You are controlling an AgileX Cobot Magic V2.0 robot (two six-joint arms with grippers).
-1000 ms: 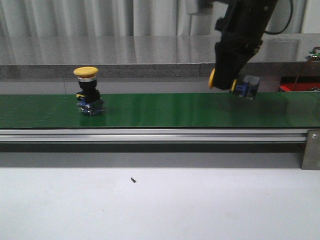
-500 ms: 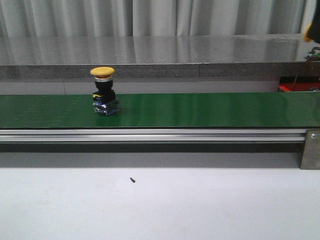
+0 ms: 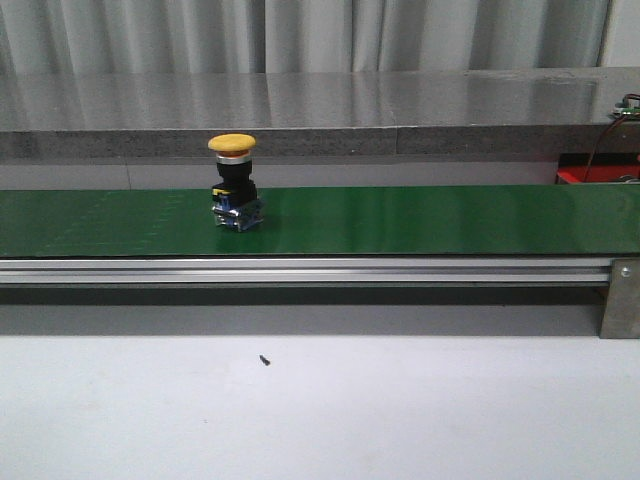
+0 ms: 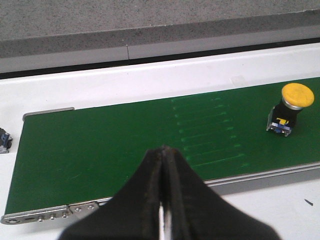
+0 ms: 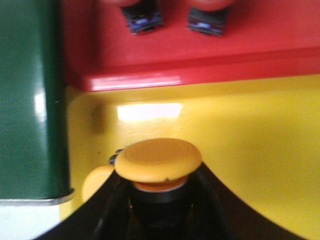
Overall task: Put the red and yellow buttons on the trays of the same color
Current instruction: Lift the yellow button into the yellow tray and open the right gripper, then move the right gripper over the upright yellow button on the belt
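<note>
Where the green conveyor belt [image 3: 400,220] spans the front view, neither arm appears in that view. Item one, left gripper [image 4: 162,200]: fingers pressed together with nothing between them, poised above the near edge of the belt toward its left end. Item two, yellow button [image 3: 233,182]: upright on the belt, left of centre, cap uppermost, well apart from the left gripper. Item three, right gripper [image 5: 160,202]: pinching a second yellow button [image 5: 158,160] by its dark body, cap up, over the yellow tray [image 5: 250,150]. Item four, red tray [image 5: 200,55]: beside the yellow tray, touching it, holding two button bodies [image 5: 142,20], tops cut off.
</note>
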